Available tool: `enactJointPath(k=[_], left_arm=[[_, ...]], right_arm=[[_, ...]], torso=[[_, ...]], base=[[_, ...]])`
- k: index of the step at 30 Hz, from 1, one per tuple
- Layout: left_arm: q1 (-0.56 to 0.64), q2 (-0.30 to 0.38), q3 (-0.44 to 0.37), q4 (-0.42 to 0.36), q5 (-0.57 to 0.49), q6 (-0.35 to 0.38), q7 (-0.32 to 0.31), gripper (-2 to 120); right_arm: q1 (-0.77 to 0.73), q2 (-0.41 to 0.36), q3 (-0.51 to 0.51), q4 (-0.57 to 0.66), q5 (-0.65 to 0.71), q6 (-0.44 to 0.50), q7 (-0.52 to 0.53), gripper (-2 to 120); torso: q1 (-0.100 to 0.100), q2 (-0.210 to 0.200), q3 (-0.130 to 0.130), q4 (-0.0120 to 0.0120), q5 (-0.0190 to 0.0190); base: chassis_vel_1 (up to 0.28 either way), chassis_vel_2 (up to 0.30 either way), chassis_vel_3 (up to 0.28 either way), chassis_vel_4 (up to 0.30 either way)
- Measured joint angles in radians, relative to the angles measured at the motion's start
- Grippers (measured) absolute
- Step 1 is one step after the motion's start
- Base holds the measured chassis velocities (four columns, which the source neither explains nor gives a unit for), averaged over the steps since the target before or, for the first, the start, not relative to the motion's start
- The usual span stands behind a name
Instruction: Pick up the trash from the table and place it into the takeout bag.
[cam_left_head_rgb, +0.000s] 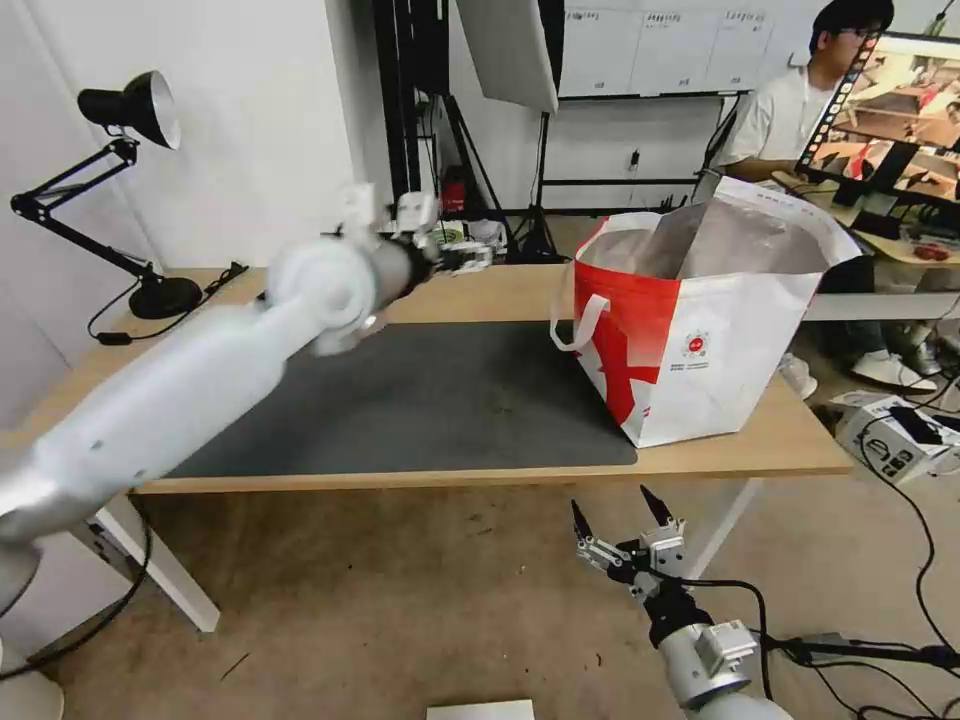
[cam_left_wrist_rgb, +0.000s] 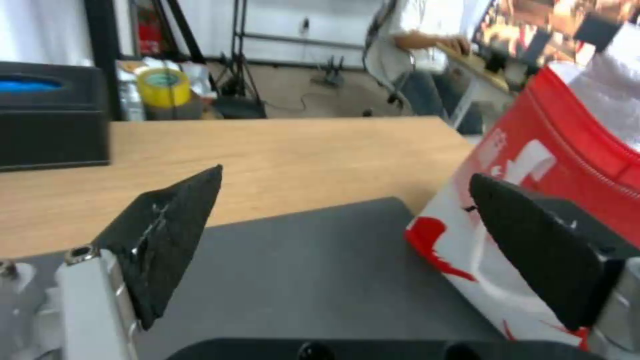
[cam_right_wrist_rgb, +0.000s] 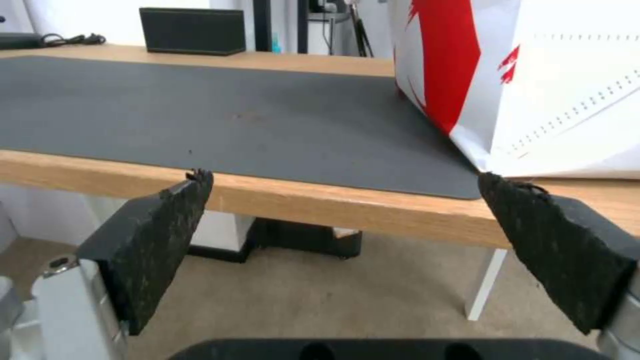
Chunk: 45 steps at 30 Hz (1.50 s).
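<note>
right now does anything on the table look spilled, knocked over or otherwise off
Nothing stands out. The takeout bag stands upright and open at the table's right end, partly on the dark mat. The left gripper hovers open over the table; the right gripper is open below its front edge.

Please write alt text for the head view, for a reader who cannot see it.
The left gripper is raised over the far edge of the table, nothing in it. The takeout bag stands open at the right end, partly on the dark grey mat. The right gripper hangs open below the table's front edge.
</note>
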Motion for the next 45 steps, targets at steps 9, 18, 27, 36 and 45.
enactJointPath(k=[9,18,27,36,45], left_arm=[[0.457,0.128,-0.339,-0.114,0.195,-0.222,0.155,100],[0.833,0.145,-0.581,-0.152,0.433,-0.418,0.170,100],[1.201,0.047,-0.890,-0.202,0.573,-0.423,0.143,100],[1.411,-0.107,-0.993,-0.207,0.702,-0.458,0.202,100],[1.547,-0.181,-1.063,-0.213,0.753,-0.481,0.281,100]], right_arm=[[0.000,0.000,0.000,0.000,0.000,0.000,0.000,100],[0.000,0.000,0.000,0.000,0.000,0.000,0.000,100],[0.000,0.000,0.000,0.000,0.000,0.000,0.000,100],[0.000,0.000,0.000,0.000,0.000,0.000,0.000,100],[0.000,0.000,0.000,0.000,0.000,0.000,0.000,100]], torso=[[0.000,0.000,0.000,0.0001,-0.0002],[0.000,0.000,0.000,-0.0001,0.0007],[0.000,0.000,0.000,0.0002,0.0006],[0.000,0.000,0.000,-0.0001,0.0003],[0.000,0.000,0.000,-0.0001,0.0005]], base=[[0.000,0.000,0.000,0.000],[0.000,0.000,0.000,0.000],[0.000,0.000,0.000,0.000],[0.000,0.000,0.000,0.000],[0.000,0.000,0.000,0.000]])
